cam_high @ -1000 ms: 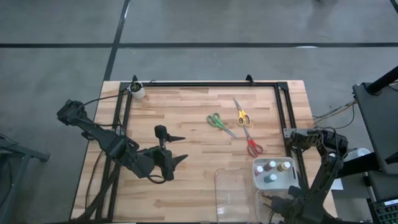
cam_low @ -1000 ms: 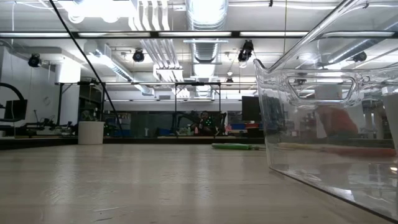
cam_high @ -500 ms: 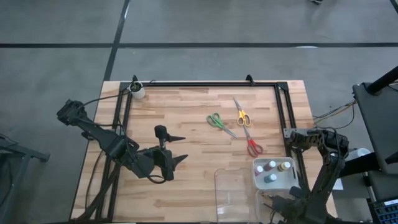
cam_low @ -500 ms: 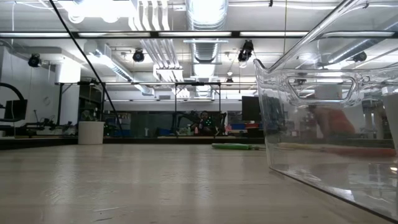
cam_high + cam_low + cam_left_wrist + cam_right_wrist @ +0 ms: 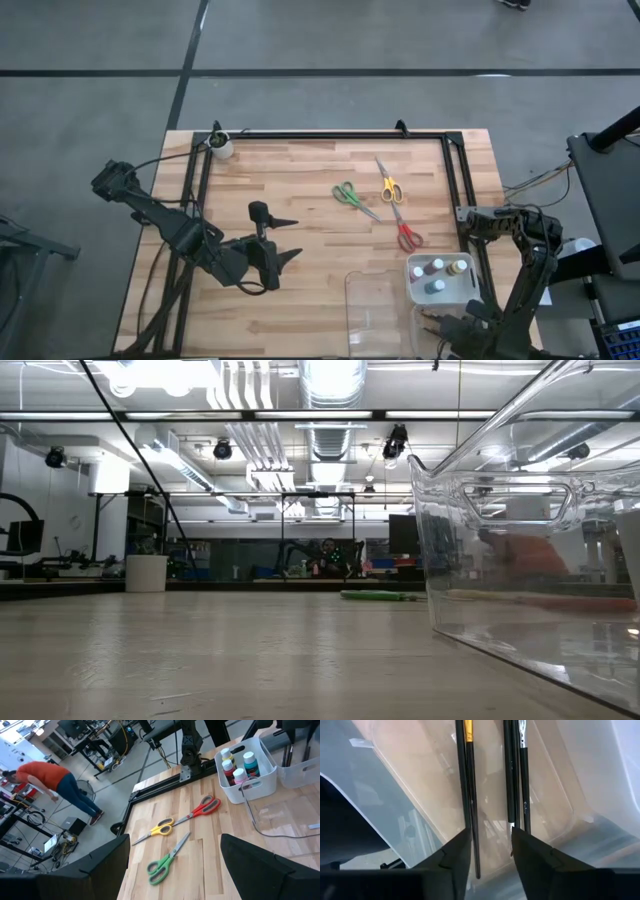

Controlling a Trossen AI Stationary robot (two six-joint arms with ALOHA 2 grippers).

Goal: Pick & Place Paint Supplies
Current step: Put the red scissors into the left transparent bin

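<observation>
A: Where did the right gripper [image 5: 490, 847] stand?

B: At the near right corner, down in a pale bin [image 5: 555, 785] of the clear tray [image 5: 378, 300]. Its fingers [image 5: 451, 855] were parted a little, gripping nothing. A thin brush with a gold band [image 5: 468, 775] lay just off one fingertip; another dark brush [image 5: 517, 775] lay beside it and a few more by the other fingertip on the bin floor.

A: And the left gripper [image 5: 290, 240]?

B: Over the table's left middle, fingers wide and empty.

A: Other supplies?

B: Paint bottles [image 5: 237, 765] stood together in the white bin [image 5: 260, 782], just far of the brush bin. Green scissors [image 5: 354, 197], yellow scissors [image 5: 388, 183] and red scissors [image 5: 404, 230] lay loose on the wood, centre-right. A white cup [image 5: 221, 147] sat at the far left corner.
</observation>
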